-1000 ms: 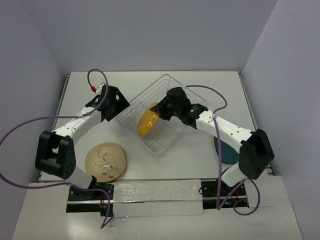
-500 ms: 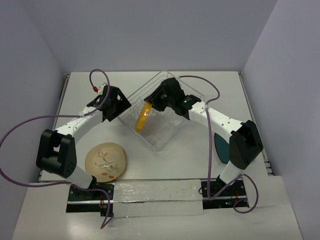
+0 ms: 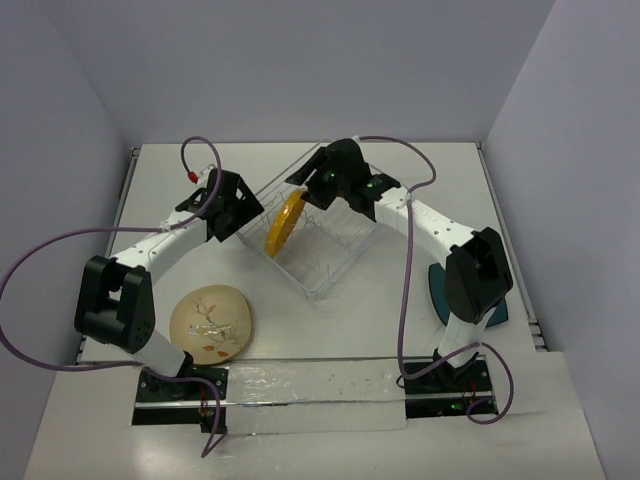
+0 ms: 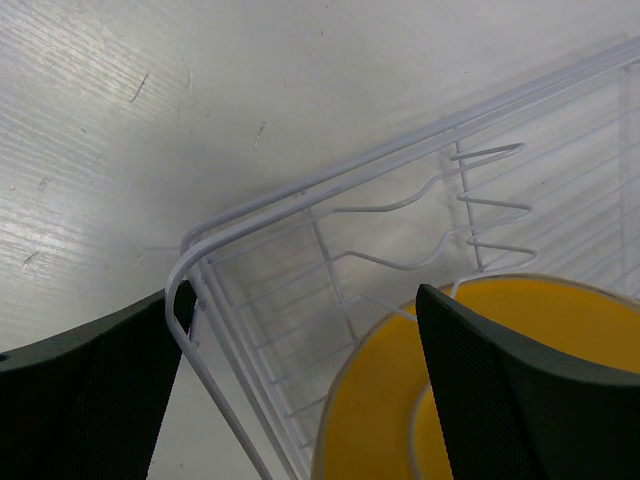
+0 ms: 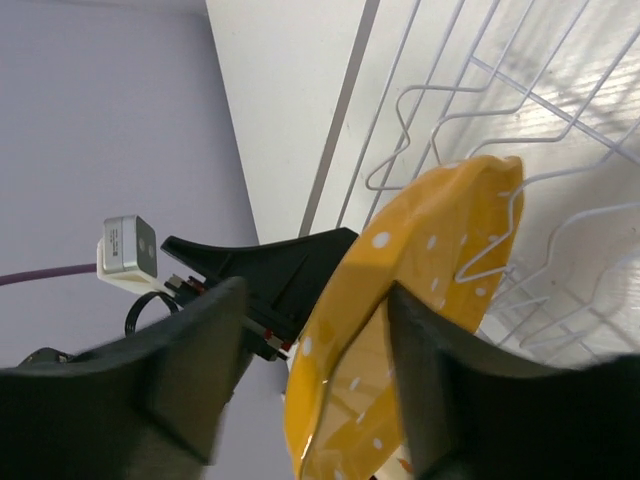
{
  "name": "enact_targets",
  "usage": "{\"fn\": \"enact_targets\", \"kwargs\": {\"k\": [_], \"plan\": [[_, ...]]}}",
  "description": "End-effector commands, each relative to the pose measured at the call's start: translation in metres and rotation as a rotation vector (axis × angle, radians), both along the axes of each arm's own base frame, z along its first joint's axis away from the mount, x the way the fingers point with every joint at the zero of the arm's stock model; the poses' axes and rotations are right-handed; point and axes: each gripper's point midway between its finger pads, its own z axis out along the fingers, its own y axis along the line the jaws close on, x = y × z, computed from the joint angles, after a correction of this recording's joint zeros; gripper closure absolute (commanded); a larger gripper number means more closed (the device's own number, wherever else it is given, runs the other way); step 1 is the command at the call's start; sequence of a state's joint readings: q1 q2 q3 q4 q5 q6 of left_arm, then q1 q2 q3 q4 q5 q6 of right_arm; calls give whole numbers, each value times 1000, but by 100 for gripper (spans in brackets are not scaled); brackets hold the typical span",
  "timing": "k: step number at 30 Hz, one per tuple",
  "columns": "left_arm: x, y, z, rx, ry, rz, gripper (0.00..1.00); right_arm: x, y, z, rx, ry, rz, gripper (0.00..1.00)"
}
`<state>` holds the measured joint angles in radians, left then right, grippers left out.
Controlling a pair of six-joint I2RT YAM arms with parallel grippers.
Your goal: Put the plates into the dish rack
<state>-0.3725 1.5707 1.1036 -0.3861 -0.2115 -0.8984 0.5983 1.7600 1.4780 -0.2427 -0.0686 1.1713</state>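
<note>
Change: since a second ago, we see the right arm [image 3: 440, 235] has tipped the orange plate [image 3: 283, 222] [image 4: 375, 400] [image 5: 400, 280] more upright in the dish rack [image 3: 318, 293] [image 4: 330, 185] [image 5: 420, 100]; it now stands on edge, tilted, at the rack's left side.
Beige plate [image 3: 211, 322]: lies flat on the table [image 3: 330, 330], front left, well apart from the rack.
Left gripper [image 3: 232, 205] [image 4: 300, 300]: fingers spread wide and grasping nothing, straddling the rack's left corner; one finger touches the rim from outside, the other hangs inside.
In the way: that inner finger sits just beside the orange plate's face, and upright prongs [image 4: 490, 200] crowd around it.
Right gripper [image 3: 315, 190] [image 5: 315, 380]: over the rack, one finger on each side of the orange plate's rim; it has let go.
Teal plate [image 3: 470, 295]: flat on the table, far right, partly hidden behind the right arm.
</note>
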Motion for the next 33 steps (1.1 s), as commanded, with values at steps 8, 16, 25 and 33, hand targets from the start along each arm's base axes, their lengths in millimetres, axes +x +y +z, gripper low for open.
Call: {"fn": "enact_targets", "kwargs": {"k": [8,16,25,33], "plan": [[18,-13,34,-19,-86,-23,1,20,-9,22,26,-72,-32,16],[20,-12,38,-17,-103,-21,1,16,1,39,7,-148,87,16],[23,-12,49,-15,-123,-22,1,-13,14,49,9,-194,259,17],[16,6,88,23,-186,26,1,-46,-22,58,-102,-300,237,14]]}}
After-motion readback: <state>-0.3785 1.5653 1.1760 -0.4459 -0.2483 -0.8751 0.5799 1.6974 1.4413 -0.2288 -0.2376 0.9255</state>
